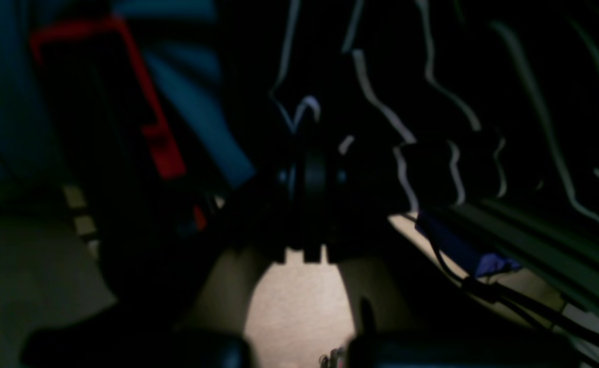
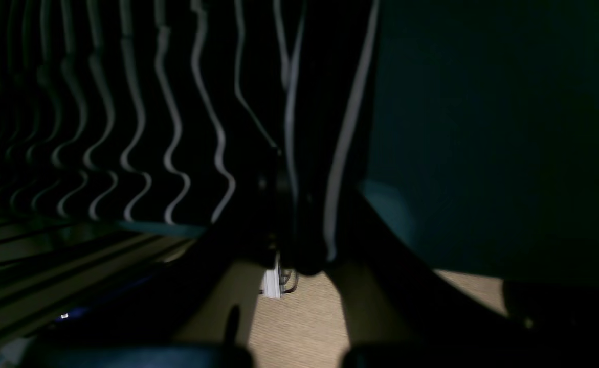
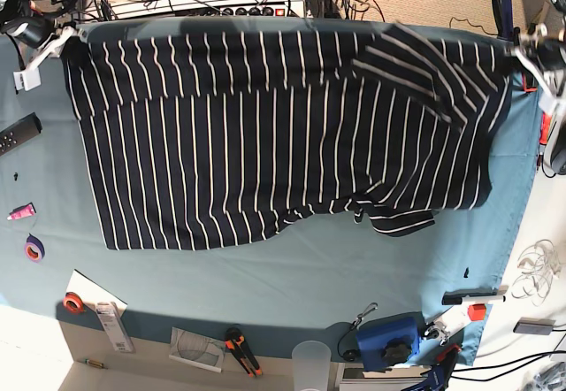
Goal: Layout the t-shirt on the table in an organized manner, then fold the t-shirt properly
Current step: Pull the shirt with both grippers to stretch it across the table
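The dark navy t-shirt with thin white stripes lies spread across the far half of the teal table, its top edge along the table's far edge. One sleeve is folded over the body at the upper right. A crumpled part sticks out at the lower right. My right gripper is shut on the shirt's far left corner, and the right wrist view shows striped cloth pinched in the gripper. My left gripper is shut on the far right corner, with fabric bunched around the gripper.
On the table's left lie a black remote, a pink marker and a purple tape roll. Along the near edge are an orange tape roll, orange-handled pliers, a clear cup and a blue device. Cables and a power strip lie beyond the far edge.
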Available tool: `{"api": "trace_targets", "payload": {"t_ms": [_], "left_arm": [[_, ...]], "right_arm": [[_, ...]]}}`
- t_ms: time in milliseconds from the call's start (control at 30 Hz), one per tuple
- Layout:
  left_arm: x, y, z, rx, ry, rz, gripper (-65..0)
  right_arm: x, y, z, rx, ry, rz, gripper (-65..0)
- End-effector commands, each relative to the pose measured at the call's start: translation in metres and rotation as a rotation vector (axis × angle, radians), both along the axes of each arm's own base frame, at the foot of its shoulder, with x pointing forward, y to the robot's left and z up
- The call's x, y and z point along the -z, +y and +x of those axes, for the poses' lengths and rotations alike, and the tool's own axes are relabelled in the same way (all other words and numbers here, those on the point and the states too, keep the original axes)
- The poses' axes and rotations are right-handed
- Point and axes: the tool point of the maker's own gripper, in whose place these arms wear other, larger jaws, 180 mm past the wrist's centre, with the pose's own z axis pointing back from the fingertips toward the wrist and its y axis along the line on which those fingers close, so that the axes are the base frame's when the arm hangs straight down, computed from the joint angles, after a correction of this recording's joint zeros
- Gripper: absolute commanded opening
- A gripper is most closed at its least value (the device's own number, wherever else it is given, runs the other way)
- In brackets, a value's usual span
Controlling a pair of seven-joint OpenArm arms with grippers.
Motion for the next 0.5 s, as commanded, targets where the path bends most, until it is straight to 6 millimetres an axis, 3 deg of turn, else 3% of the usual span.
{"api": "trace_targets", "payload": {"t_ms": [0,467], "left_arm": [[-0.006,0.013,0.002,0.005,-0.011,0.051,-65.0],[-0.002,0.003,0.001,0.004,-0.032,0.025,-65.0]], "right_arm": [[-0.012,-0.012,0.007,0.002,-0.033,-0.05,-65.0],[-0.001,-0.002,-0.003,0.006,0.009,-0.018,-65.0]]}}
